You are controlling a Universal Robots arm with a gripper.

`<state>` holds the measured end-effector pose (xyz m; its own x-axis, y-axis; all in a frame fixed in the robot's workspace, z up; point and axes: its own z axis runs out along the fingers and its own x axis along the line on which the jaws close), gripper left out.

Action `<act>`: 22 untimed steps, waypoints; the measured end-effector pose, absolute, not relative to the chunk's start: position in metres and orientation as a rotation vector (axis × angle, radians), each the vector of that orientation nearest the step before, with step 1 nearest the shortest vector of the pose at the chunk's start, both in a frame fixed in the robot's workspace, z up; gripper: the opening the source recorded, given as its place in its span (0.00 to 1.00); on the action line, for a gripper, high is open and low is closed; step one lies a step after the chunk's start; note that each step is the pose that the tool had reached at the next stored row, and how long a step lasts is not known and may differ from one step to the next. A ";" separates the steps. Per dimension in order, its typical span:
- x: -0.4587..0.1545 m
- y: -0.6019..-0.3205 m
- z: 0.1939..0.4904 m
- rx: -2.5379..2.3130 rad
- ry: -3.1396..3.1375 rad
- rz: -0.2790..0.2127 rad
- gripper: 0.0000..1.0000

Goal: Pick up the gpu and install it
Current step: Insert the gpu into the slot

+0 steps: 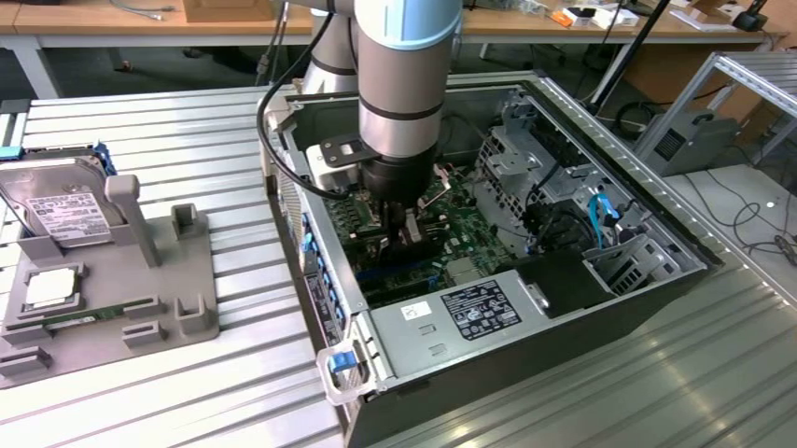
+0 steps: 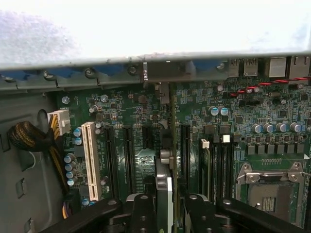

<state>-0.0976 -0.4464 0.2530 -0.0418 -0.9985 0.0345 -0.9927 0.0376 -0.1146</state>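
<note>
My gripper [image 1: 406,239] is down inside the open computer case [image 1: 648,201], over the green motherboard [image 1: 468,229]. It is shut on the gpu [image 2: 164,187], a thin dark card seen edge-on between the two black fingers [image 2: 142,211]. In the wrist view the card's edge runs along a black expansion slot [image 2: 185,150], with its far end reaching the case's rear wall [image 2: 160,70]. Whether the card is pressed into the slot cannot be told. In the exterior view the arm hides most of the card.
A grey fixture [image 1: 106,280] on the exterior view's left holds a hard drive [image 1: 56,201], a processor chip [image 1: 50,287] and a memory stick [image 1: 77,321]. In the case are a power supply [image 1: 480,313], a drive cage [image 1: 538,159], a white slot [image 2: 90,160] and a processor socket [image 2: 272,187].
</note>
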 end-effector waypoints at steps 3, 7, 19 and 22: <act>-0.098 -0.446 0.253 -2.136 2.223 -0.165 0.27; -0.098 -0.446 0.253 -2.137 2.224 -0.167 0.27; -0.098 -0.446 0.252 -2.137 2.224 -0.168 0.27; -0.098 -0.446 0.251 -2.137 2.223 -0.167 0.27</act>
